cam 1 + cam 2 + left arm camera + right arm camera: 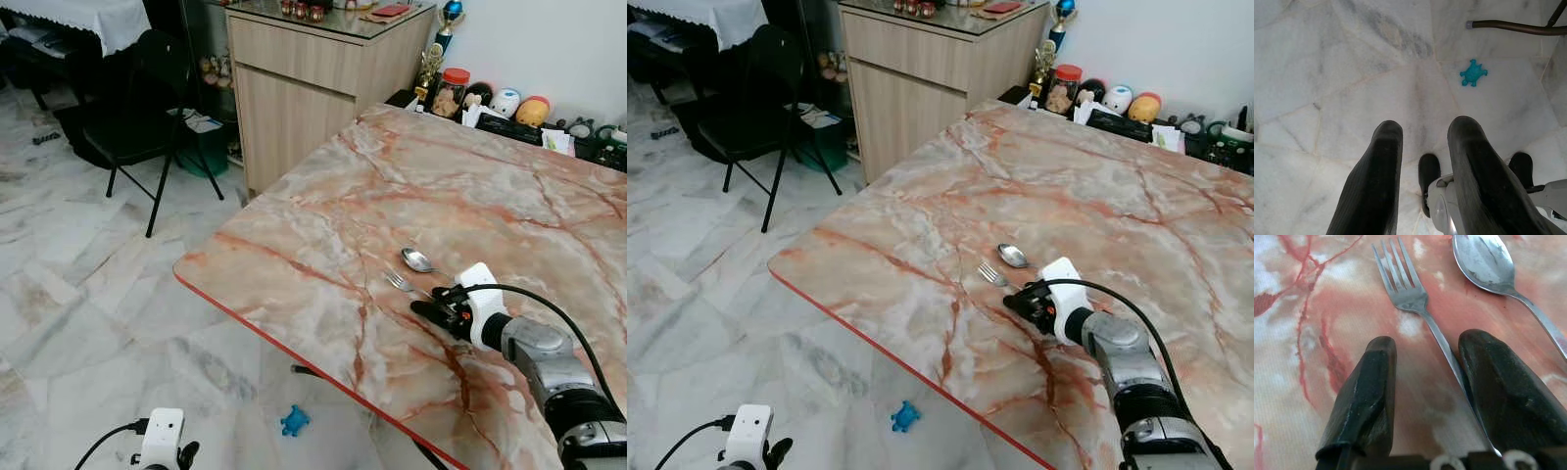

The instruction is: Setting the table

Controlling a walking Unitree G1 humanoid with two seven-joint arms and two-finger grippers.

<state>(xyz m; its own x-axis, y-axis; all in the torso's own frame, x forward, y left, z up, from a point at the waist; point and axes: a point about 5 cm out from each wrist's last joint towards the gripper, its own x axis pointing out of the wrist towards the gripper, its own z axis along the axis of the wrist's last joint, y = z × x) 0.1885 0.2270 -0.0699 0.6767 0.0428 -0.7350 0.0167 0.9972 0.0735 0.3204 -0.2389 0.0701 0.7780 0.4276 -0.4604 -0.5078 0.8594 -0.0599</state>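
the right pincer (1425, 396) rests low on the marble counter (323, 215), its fingers apart around the handle of the fork (1405, 289), which lies flat just beside the spoon (1484, 262). the left pincer (1425, 171) hangs apart above the floor (1327, 73).

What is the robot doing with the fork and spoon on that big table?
It is setting the pink-veined marble table. Its right gripper is low over the tabletop, black fingers open, with the handle of a silver metal fork running between them beside one finger. A silver metal spoon lies next to the fork. The left gripper hangs idle over the white marble floor, near a small blue toy.
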